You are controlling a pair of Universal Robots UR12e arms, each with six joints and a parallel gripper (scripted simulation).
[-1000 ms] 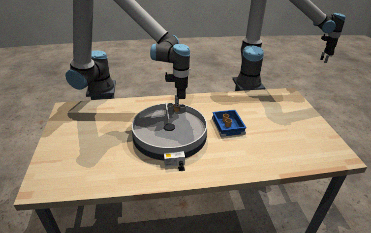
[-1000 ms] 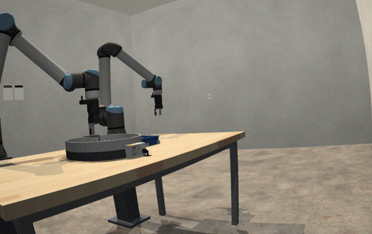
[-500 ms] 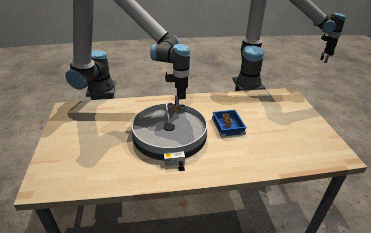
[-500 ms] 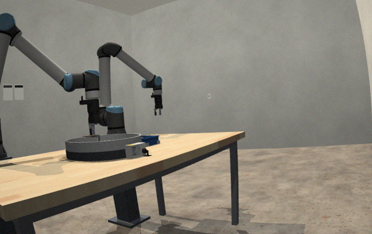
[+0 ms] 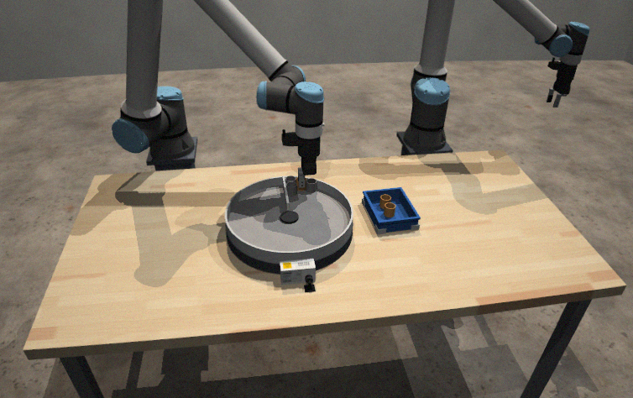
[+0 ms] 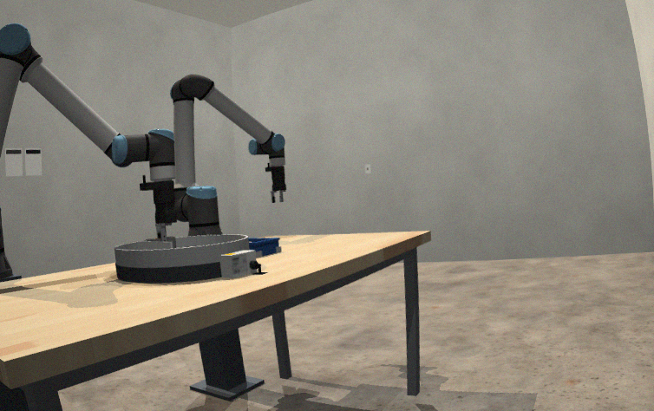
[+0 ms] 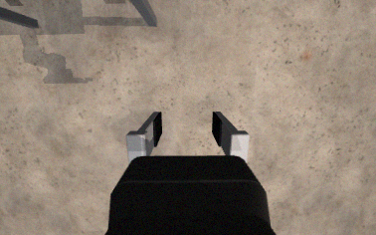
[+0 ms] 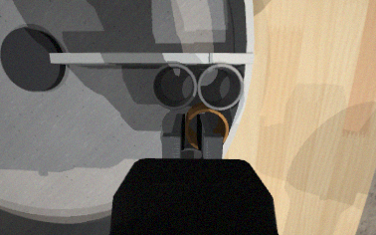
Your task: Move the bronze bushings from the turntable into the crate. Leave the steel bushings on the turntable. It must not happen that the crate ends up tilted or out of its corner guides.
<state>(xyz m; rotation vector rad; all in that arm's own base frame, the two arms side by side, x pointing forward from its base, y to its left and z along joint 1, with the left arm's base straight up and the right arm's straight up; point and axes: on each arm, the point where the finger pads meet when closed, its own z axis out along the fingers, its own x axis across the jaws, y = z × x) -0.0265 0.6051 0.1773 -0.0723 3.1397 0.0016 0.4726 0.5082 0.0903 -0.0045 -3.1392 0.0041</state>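
Note:
A grey turntable (image 5: 260,246) (image 6: 186,254) holds a bronze bushing (image 5: 300,188) (image 8: 226,124) near its back rim. Two steel bushings (image 5: 290,185) (image 8: 221,109) stand between it and the divider; another steel bushing (image 5: 311,185) stands on its other side. My right gripper (image 8: 190,124) is partly open, fingers pointing down at the bronze bushing. The bushing's left wall shows between the fingers, without visible gripping; contact cannot be told. The blue crate (image 5: 400,226) (image 6: 264,246) sits level in its corner guides, with two bronze bushings (image 5: 385,201) (image 5: 389,210) inside. My left gripper (image 5: 553,101) (image 6: 277,198) (image 7: 187,121) is wide open and empty.
A thin divider (image 5: 286,195) (image 8: 129,58) runs from the turntable's dark hub (image 5: 289,217) (image 8: 32,59) to its rim, close beside the steel bushings. A white control box (image 5: 297,271) (image 6: 238,264) stands at the turntable's front. My left arm is off beyond the table (image 5: 457,266).

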